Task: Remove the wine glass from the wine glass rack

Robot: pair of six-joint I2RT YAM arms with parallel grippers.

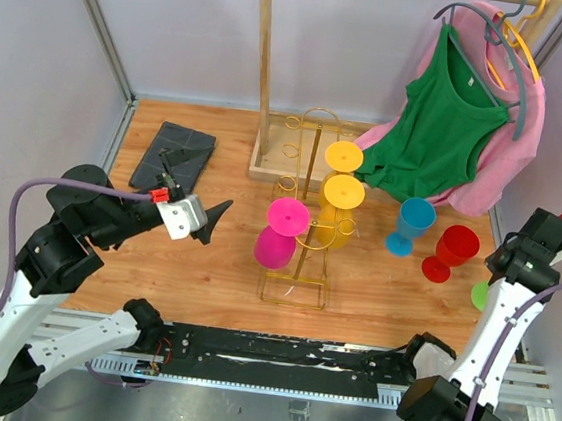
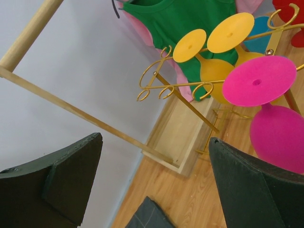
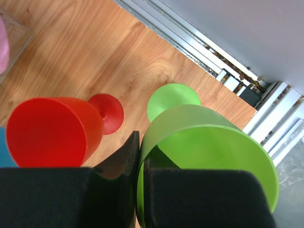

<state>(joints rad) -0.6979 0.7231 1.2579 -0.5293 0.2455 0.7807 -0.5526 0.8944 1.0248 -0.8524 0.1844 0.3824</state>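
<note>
Pink plastic wine glass (image 1: pixel 275 248) hangs inverted on the thin gold wire rack (image 2: pixel 187 102). Left pincer (image 1: pixel 218 220) gapes empty beside it; right pincer (image 3: pixel 139 152) clamps a green plastic glass (image 3: pixel 199 128). A sideways tug could topple the rack.

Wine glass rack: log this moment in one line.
left tool open, apart from gold wire rack | pink plastic wine glass hanging on it | right tool shut on green plastic wine glass

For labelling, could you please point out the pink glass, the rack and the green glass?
pink wine glass (image 1: pixel 289 214): top view, foot.
wine glass rack (image 2: pixel 187 102): left wrist view, slanted rod.
green wine glass (image 3: pixel 204 137): right wrist view, bowl.
</note>
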